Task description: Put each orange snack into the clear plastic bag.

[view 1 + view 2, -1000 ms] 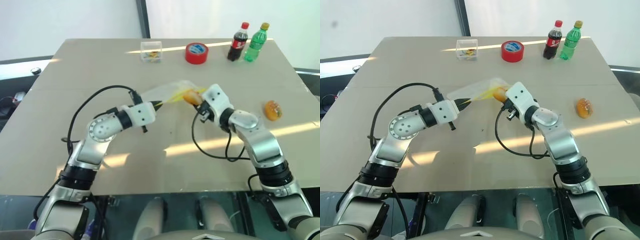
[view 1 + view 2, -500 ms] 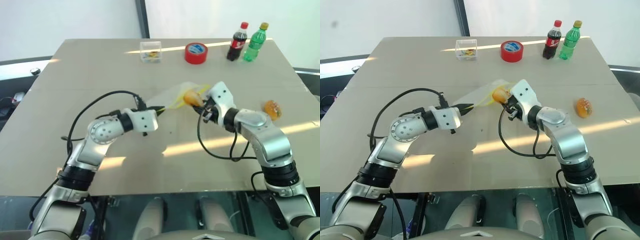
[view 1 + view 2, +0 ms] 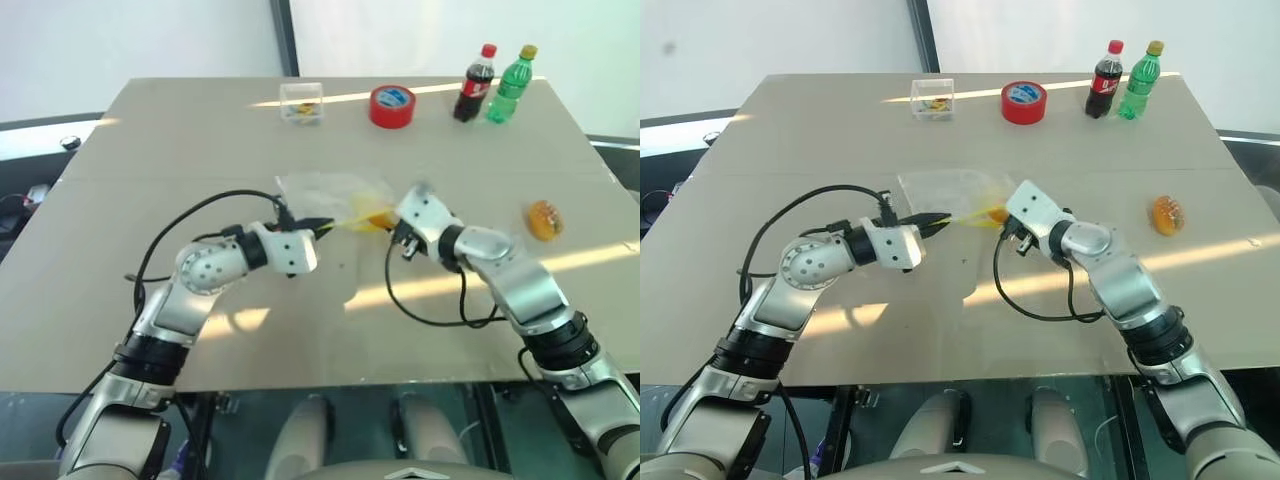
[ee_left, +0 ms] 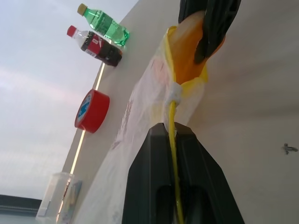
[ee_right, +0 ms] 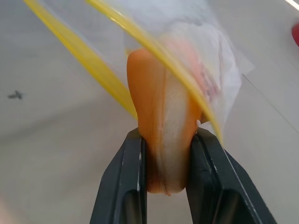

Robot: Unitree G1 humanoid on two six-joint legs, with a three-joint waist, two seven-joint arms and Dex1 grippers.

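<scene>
The clear plastic bag point(image 3: 945, 192) lies in the middle of the worktop point(image 3: 790, 140), and everything else is placed from it here. The left gripper point(image 3: 936, 219) sits at the bag's near corner. Its fingers point(image 4: 154, 186) are squeezed tight on the bag's yellow strip point(image 4: 173, 140), which runs between them in the left wrist view.

The right gripper point(image 3: 1002, 215) is just right of the bag, at its open mouth. Its fingers point(image 5: 128, 182) are partly closed and pinch one orange snack point(image 5: 161, 140) from both sides. The front of this snack pokes in past the yellow edge of the bag.

The other orange snack point(image 3: 1167, 214) lies well to the right of the bag, alone on the worktop.

Behind the bag stand a small clear box point(image 3: 934, 98), a red tape roll point(image 3: 1024, 101), a cola bottle point(image 3: 1102, 80) and a green bottle point(image 3: 1140, 80).
</scene>
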